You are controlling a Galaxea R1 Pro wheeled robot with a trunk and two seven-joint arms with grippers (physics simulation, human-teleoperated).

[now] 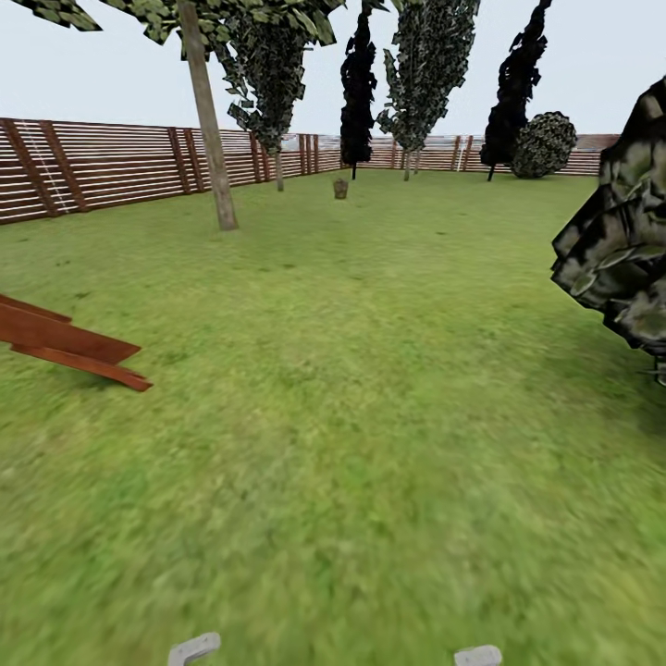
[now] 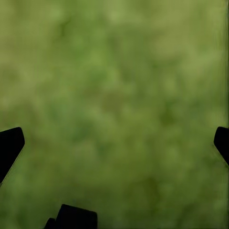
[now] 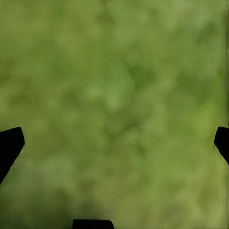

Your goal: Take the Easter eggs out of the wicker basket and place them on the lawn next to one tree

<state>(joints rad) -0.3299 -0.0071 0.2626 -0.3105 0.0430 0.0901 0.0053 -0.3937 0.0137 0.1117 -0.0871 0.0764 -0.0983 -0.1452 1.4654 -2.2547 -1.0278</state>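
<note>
Facing the wicker basket [image 1: 340,189] far ahead across the lawn [image 1: 351,388], left gripper [image 2: 114,140] and right gripper [image 3: 114,140] both hang wide and empty over grass; no egg yet retrieved, all three placements remaining.

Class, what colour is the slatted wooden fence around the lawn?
Reddish-brown, seen best in the head view: slatted wooden fence.

Reddish planks [image 1: 65,347] lie left; dark bush [image 1: 620,268] stands right.
</note>
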